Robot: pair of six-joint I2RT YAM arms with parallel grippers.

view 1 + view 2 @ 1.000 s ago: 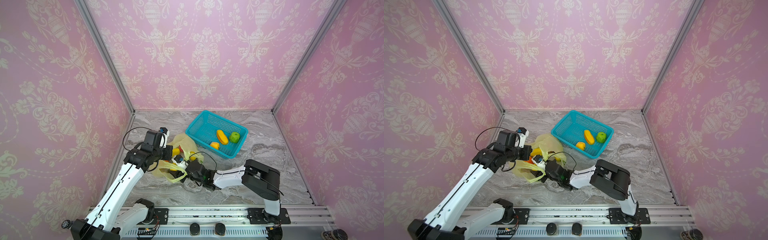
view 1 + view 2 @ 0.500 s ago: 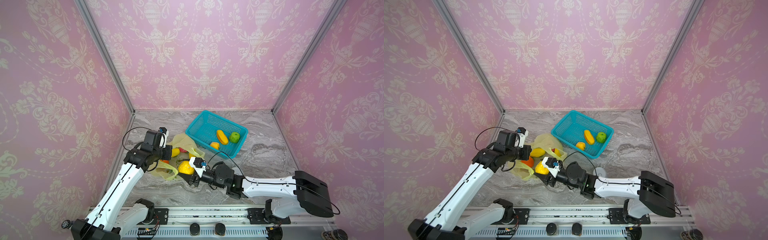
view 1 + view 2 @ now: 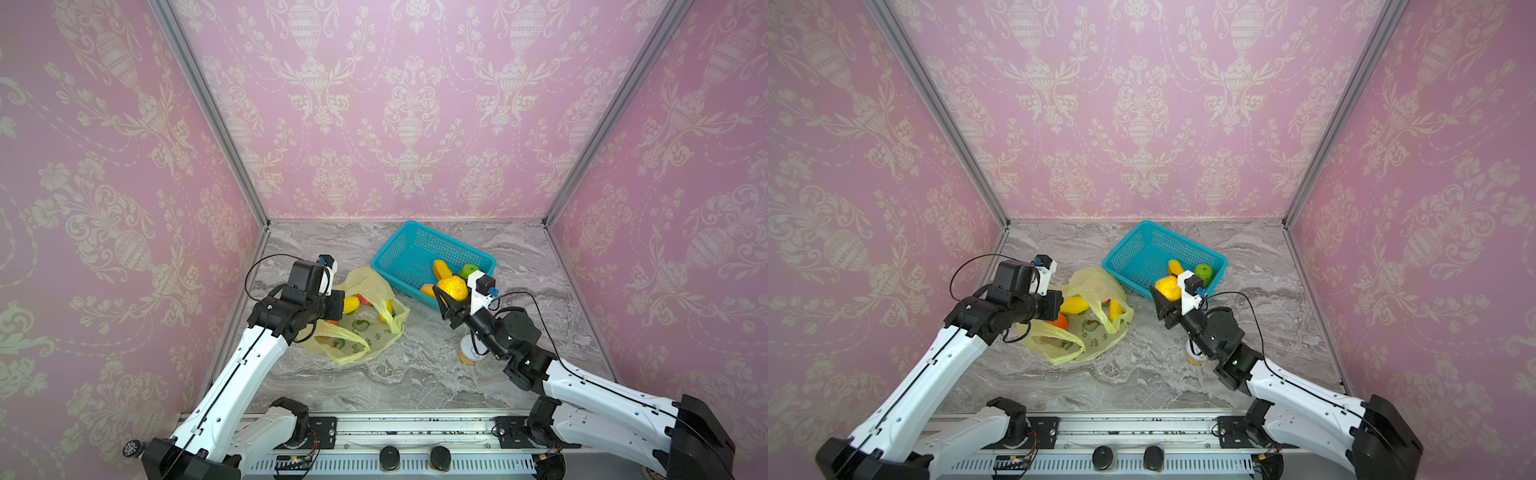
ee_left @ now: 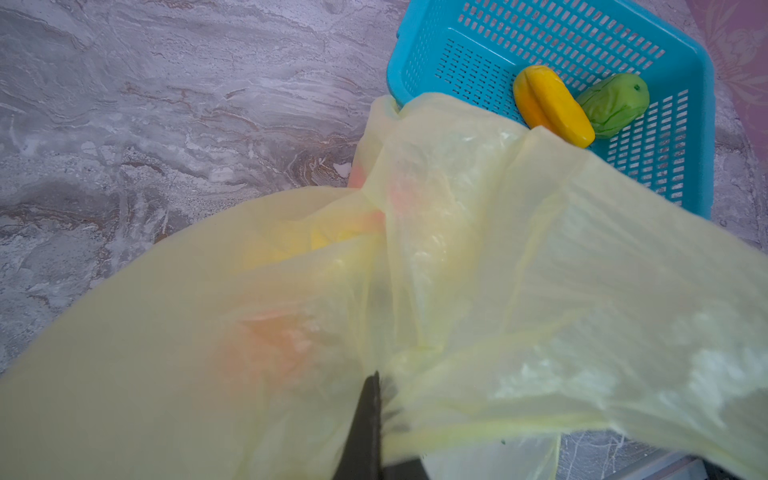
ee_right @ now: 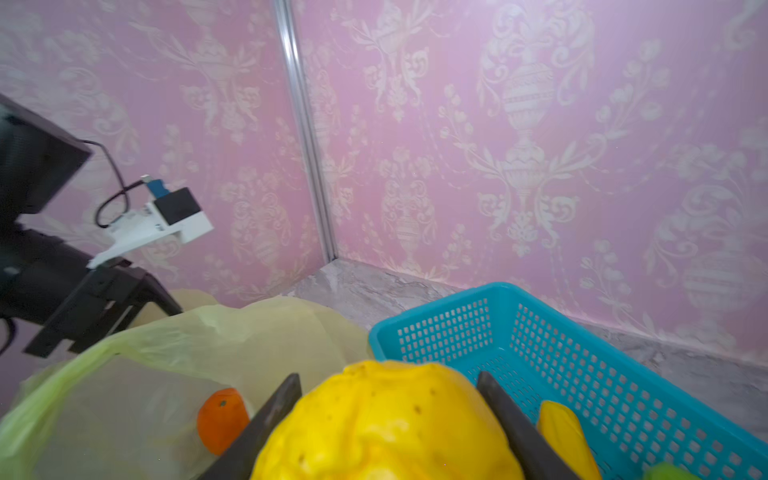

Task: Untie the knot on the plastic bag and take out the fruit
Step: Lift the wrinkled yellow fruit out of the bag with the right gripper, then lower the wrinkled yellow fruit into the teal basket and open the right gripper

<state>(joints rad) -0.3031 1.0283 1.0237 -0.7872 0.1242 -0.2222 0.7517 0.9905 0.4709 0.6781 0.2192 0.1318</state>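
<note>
**Right gripper held a fruit at the basket's near edge; left gripper pinched the bag**

Nearest the front rail, a small tan can with a white lid [image 3: 468, 355] stood on the grey marbled tabletop [image 3: 415, 374], partly under the right arm. Left of it and a little further back lay the thin, translucent pale yellow-green plastic bag [image 3: 361, 336]. It was slumped with its mouth gaping and its handle loops lying loose. Whether any twist of the knot remained in them could not be made out.

The left gripper [image 4: 378, 399] was closed tight, its black jaws pinching a fold of the film at the bag's left side. Inside the bag showed a long yellow fruit [image 3: 351, 304], a pink-red fruit [image 3: 365, 298], an orange fruit [image 3: 332, 321] partly hidden behind the gripper, and a smaller yellow fruit [image 3: 390, 308].

Right of the bag, the right gripper [image 5: 388, 376] was raised off the table. Its jaws were spread just wide enough to clamp either side of a bumpy round orange-yellow fruit [image 3: 452, 287]. In both top views that fruit sat over the near edge of a teal plastic mesh basket [image 3: 432, 235].

In the basket lay a ridged yellow fruit [image 3: 440, 268], a green fruit [image 3: 469, 270] and a small orange-yellow fruit [image 3: 428, 289], this last just beside the held one. Behind everything rose the pink wallpaper with cream urn patterns [image 3: 411, 124].
</note>
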